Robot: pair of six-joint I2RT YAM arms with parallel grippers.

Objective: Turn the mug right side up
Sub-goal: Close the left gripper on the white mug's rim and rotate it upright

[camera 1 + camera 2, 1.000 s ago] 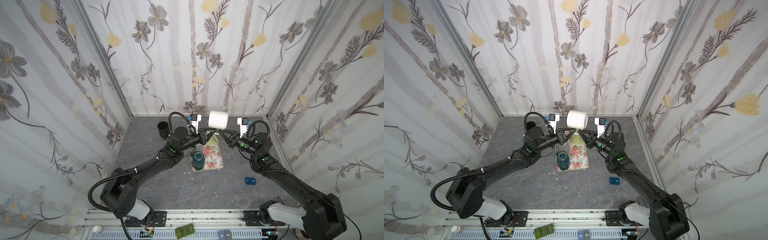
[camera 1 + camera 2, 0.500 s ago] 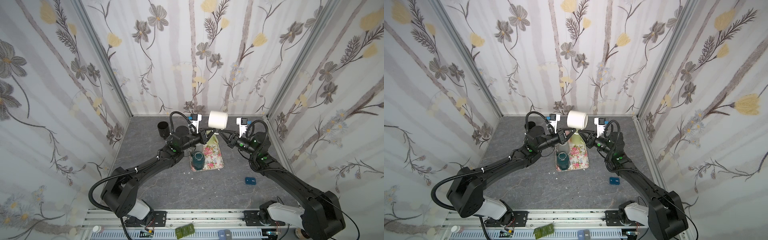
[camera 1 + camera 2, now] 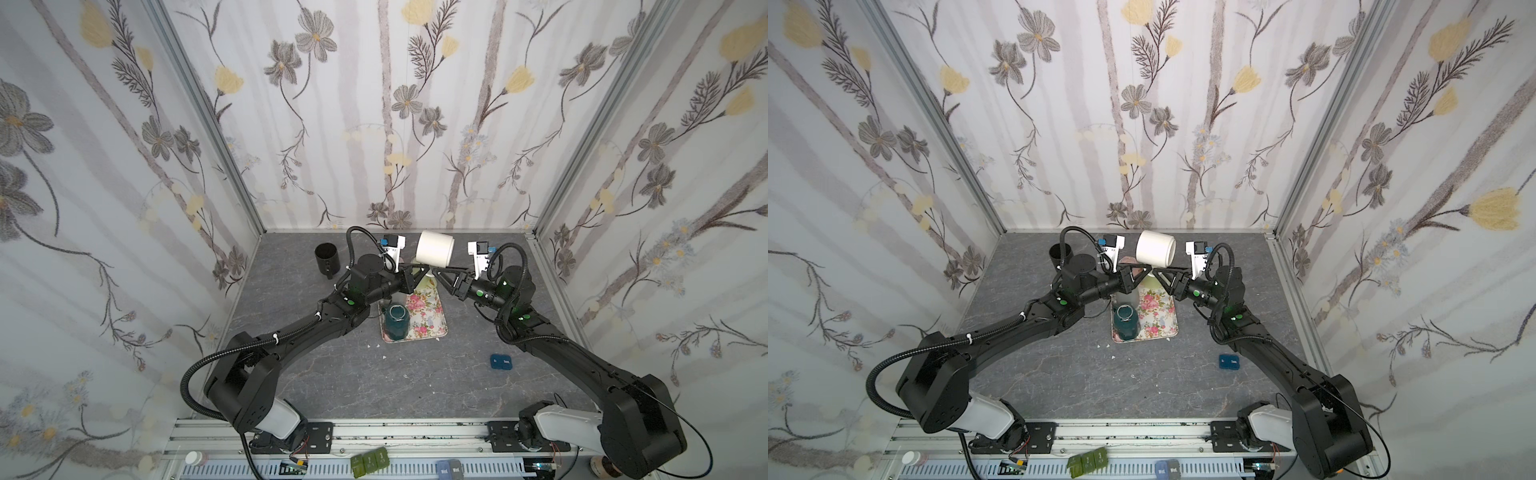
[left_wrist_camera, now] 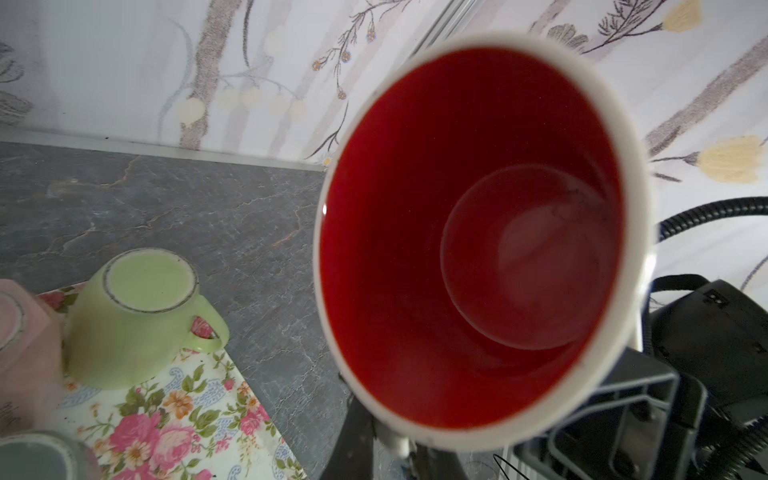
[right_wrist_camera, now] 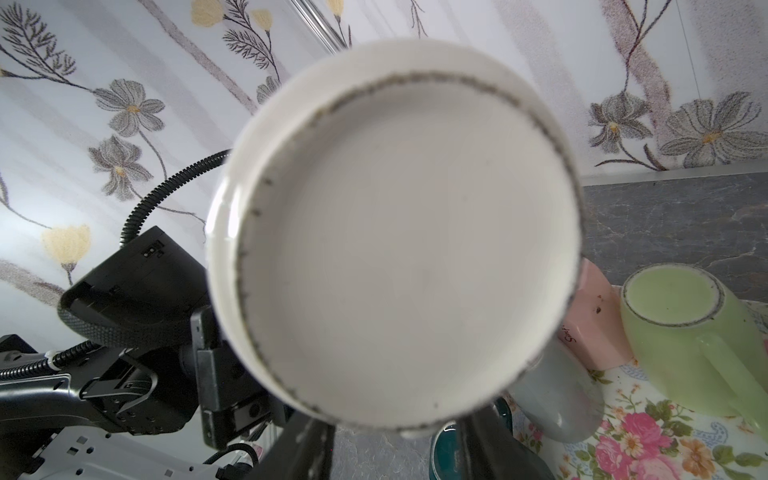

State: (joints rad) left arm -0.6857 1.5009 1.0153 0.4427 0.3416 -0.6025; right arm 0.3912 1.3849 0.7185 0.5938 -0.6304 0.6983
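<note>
Grey stone-look table (image 3: 415,382) w/ floral tray (image 3: 432,320) mid-back. Up in the air over the tray's back end: white mug (image 3: 434,248), red inside, lying on its side btwn both grippers, mouth toward the left arm, base toward the right. L gripper (image 3: 424,272) is clamped on its handle. R gripper (image 3: 438,275) has jaws apart, either side of the handle.

On tray:
- green mug (image 4: 137,316), base-up
- teal mug (image 3: 396,326), front
- pink mug (image 5: 594,324), cursive lettering, cut off, unreadable

Black cup (image 3: 326,257) stands back-left on the table. Small blue box (image 3: 500,361) front-right, label too small to read. Grey tabs (image 3: 449,471) on front rail (image 3: 415,434) read "Wed".
</note>
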